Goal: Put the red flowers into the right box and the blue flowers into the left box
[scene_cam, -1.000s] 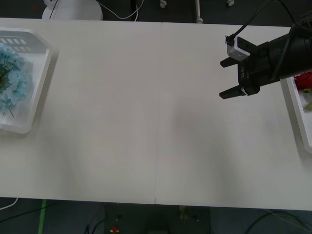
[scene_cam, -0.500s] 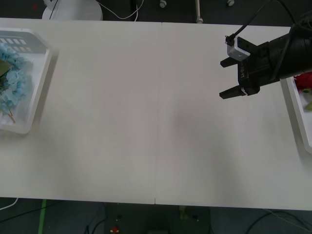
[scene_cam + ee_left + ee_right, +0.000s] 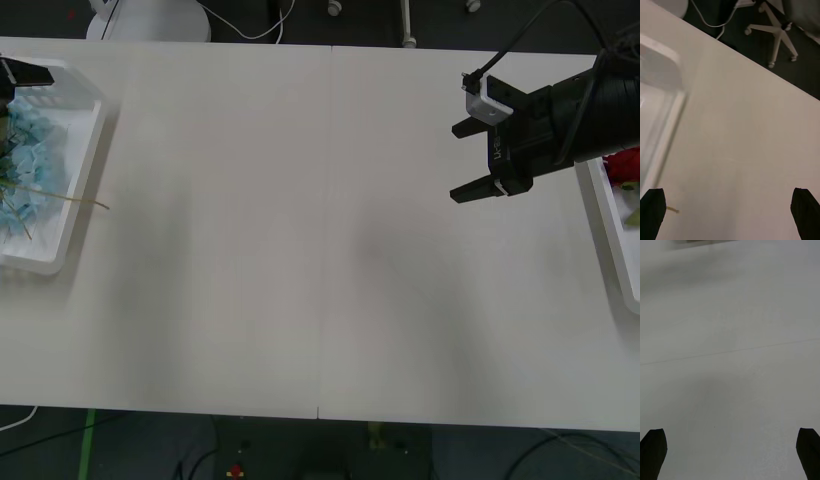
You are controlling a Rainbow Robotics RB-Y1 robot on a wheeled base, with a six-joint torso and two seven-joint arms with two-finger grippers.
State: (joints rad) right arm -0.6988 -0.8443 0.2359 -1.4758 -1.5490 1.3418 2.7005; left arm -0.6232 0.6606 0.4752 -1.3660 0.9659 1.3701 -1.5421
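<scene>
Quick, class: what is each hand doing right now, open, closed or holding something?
Left hand: open, empty, above the left box.
Right hand: open, empty, over the table.

White surface (image 3: 320, 250), seam down its middle; left box (image 3: 85, 160) at left edge; right box (image 3: 612, 235) at right edge; thin stem tip (image 3: 95, 204) sticking out over the left box's rim.

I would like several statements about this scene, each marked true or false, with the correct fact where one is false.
1. The blue flowers lie in the left box. True.
2. The right end effector holds a red flower. False: it is open and holds nothing, above the bare table.
3. A thin stem sticks out over the left box's rim. True.
4. The red flowers lie in the middle of the table. False: they are at the far right, in the right box.
5. The left end effector is shut. False: its fingers are apart.
</scene>
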